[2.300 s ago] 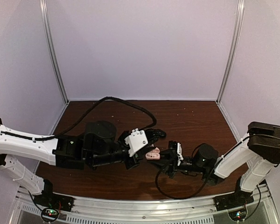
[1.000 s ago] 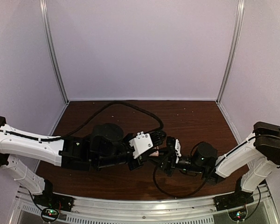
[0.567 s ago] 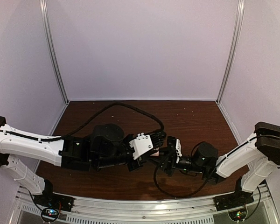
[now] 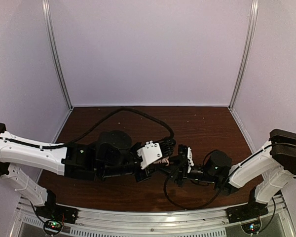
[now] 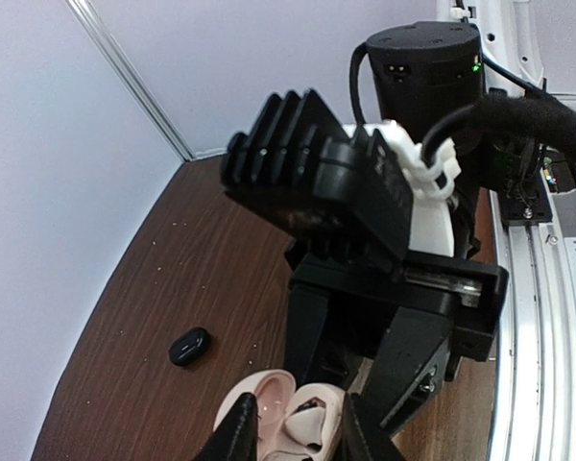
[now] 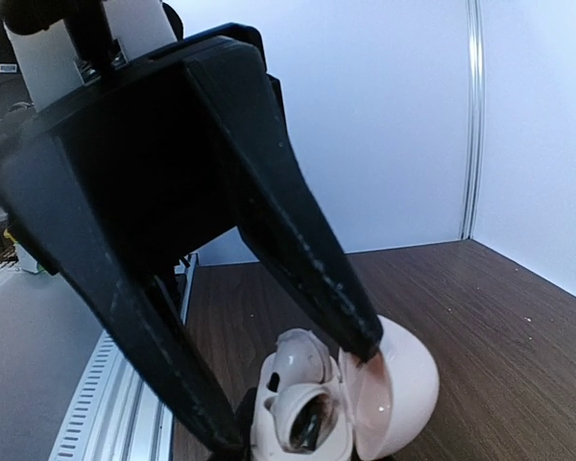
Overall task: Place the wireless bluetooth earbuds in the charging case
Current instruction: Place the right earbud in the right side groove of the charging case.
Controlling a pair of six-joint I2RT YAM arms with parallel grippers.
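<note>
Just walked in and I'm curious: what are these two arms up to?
They meet mid-table over an open pink case. The right pincer grips it; the left pincer, jaws apart, straddles it. A white earbud appears to sit inside. A small black item lies apart on the table.

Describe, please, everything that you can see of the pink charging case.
The charging case is small, rounded and pale pink, glossy like plastic. It is open: the domed lid leans back from the base, whose wells show, one with something dark inside. The right fingers grip its base; one left finger seems to touch the lid's rim.
</note>
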